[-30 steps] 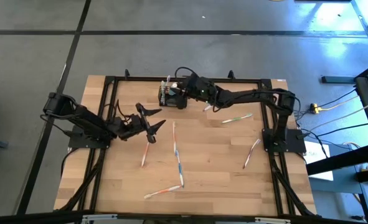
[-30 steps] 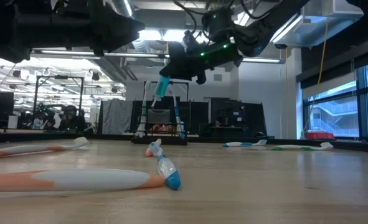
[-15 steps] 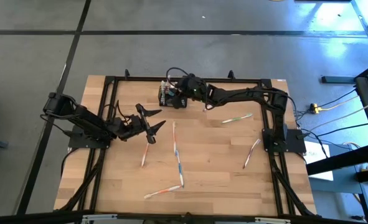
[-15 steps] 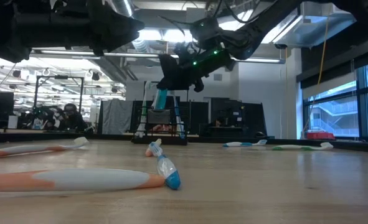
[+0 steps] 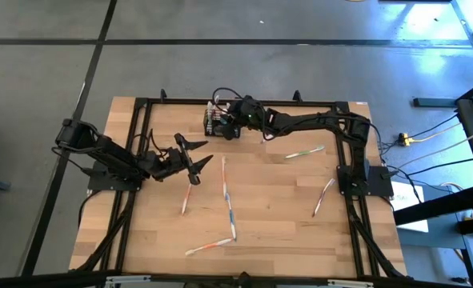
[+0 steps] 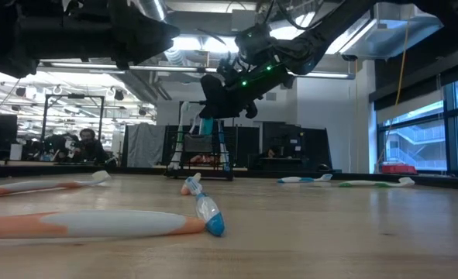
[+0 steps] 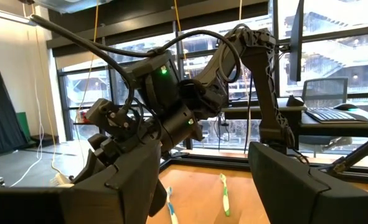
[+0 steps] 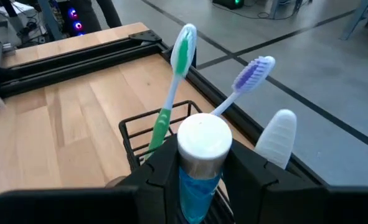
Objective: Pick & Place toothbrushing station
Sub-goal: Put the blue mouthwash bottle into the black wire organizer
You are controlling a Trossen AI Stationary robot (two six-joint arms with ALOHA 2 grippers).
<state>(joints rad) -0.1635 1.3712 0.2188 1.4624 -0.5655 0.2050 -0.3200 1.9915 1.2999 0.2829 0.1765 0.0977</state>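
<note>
Hidden: in the high view the toothbrushing station is half covered by the right gripper, so its floor and its far wall cannot be made out; in the right wrist view only part of its wire rim shows past the fingers
Hard to tell: whether the tube's lower end has reached the basket
Right arm: stretched from its base at the table's right side across the far edge, elbow bent, wrist tipped down over the basket
Right gripper: clamped on a teal toothpaste tube with a white cap, one dark finger on each side of it; the tube hangs cap-up just above the basket
Left arm: waits at the table's left side, reaching toward the middle
Left gripper: fingers spread wide, nothing between them, raised over the wood near an orange toothbrush
Station, place: near the far edge of the table, left of centre, just inside the black frame rail
Station, look: small black wire basket with open grid sides, standing upright
Station, contents: a green toothbrush and a purple-bristled toothbrush lean out of it, heads up; the white back of a third toothbrush head shows beside them
Loose on table: several toothbrushes lie flat, some end to end, among them a blue-and-white one at the centre and a green one toward the right
</note>
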